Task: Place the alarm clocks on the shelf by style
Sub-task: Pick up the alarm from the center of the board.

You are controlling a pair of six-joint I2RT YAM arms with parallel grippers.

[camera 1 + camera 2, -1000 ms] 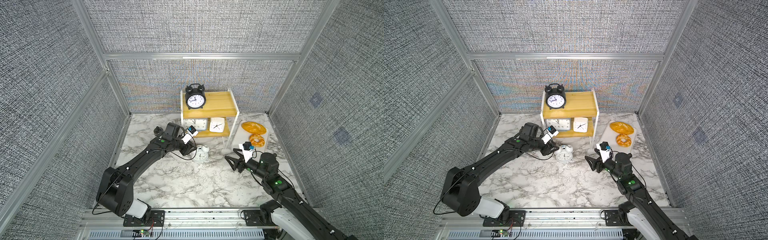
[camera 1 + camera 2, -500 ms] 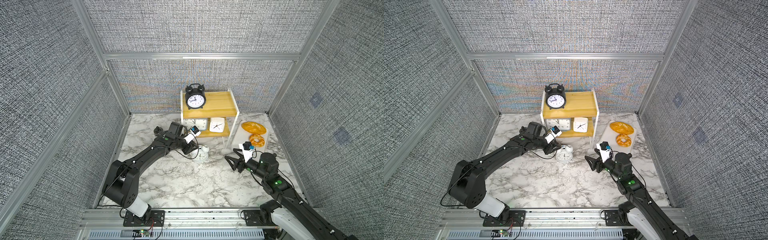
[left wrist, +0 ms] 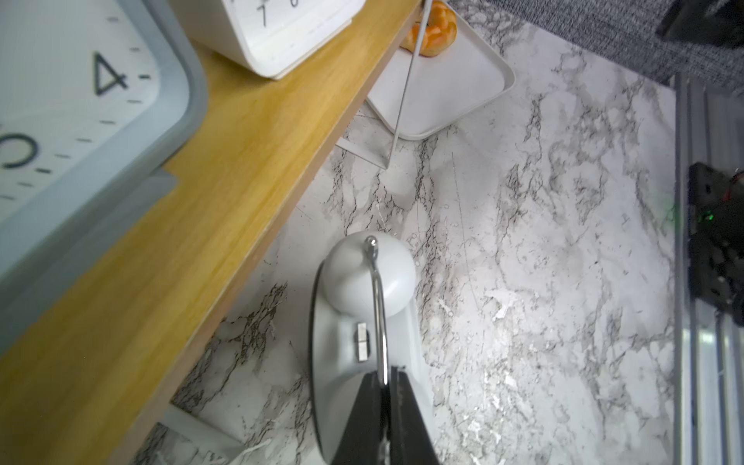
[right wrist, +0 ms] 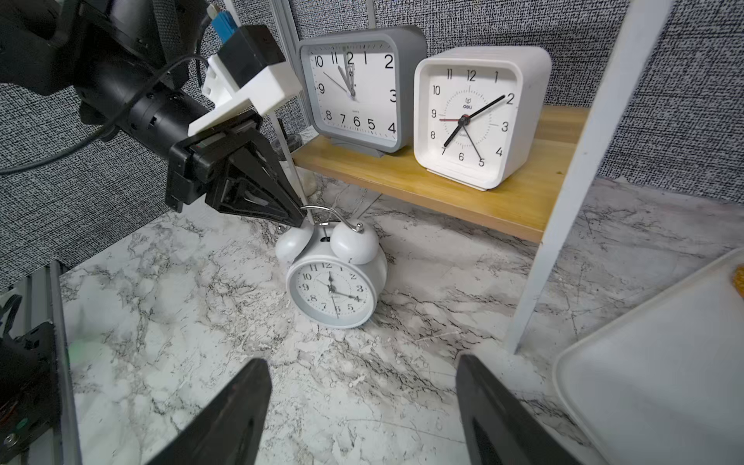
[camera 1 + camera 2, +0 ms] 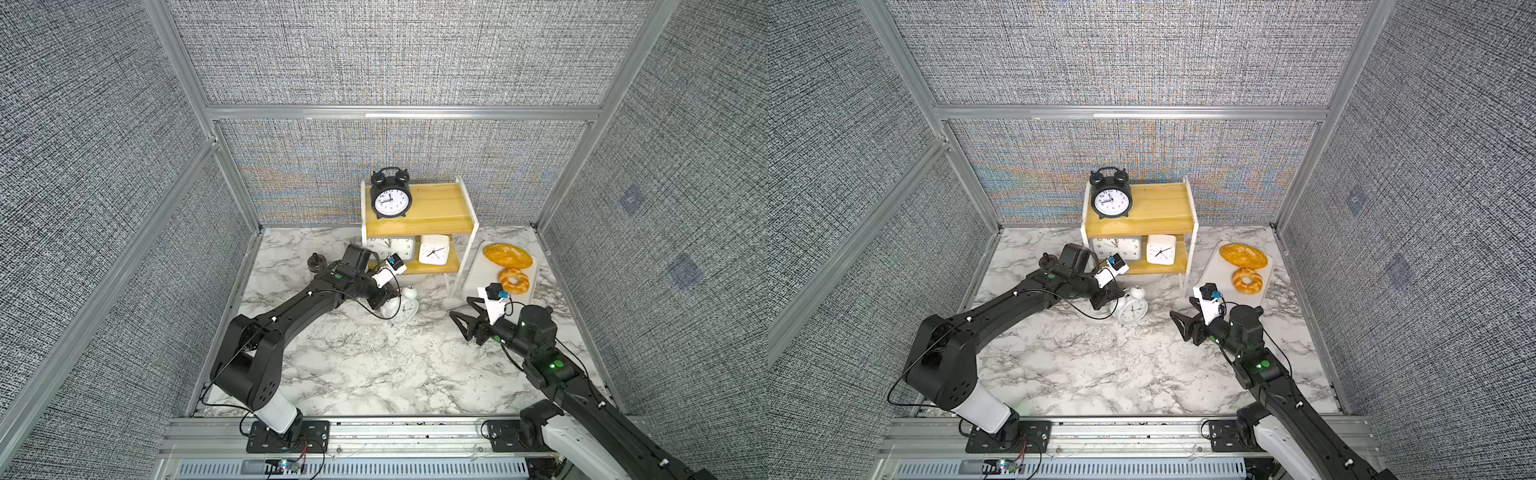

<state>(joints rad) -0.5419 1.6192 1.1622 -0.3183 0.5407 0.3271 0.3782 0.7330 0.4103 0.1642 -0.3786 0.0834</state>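
A white twin-bell alarm clock (image 5: 405,308) (image 5: 1133,310) (image 4: 333,290) stands on the marble table in front of the shelf (image 5: 440,208) (image 5: 1163,208). My left gripper (image 3: 385,378) (image 4: 300,219) is shut on its thin chrome handle (image 3: 378,306), reaching in from the left. On the top board stands the black twin-bell clock (image 5: 390,199) (image 5: 1111,199). The lower board holds the grey-blue clock (image 5: 392,247) (image 4: 354,88) and the small white square clock (image 5: 434,250) (image 4: 471,116). My right gripper (image 5: 462,316) (image 4: 360,362) is open and empty, right of the white clock.
A white tray (image 5: 473,286) (image 5: 1208,274) with a flat bread (image 5: 507,255) and a ring-shaped bread (image 5: 514,280) lies right of the shelf. The shelf's white front leg (image 4: 539,282) stands between the tray and the white clock. Grey fabric walls enclose the table.
My left gripper has closed onto the white clock's handle after edging toward it. The right arm and the other clocks have not moved.
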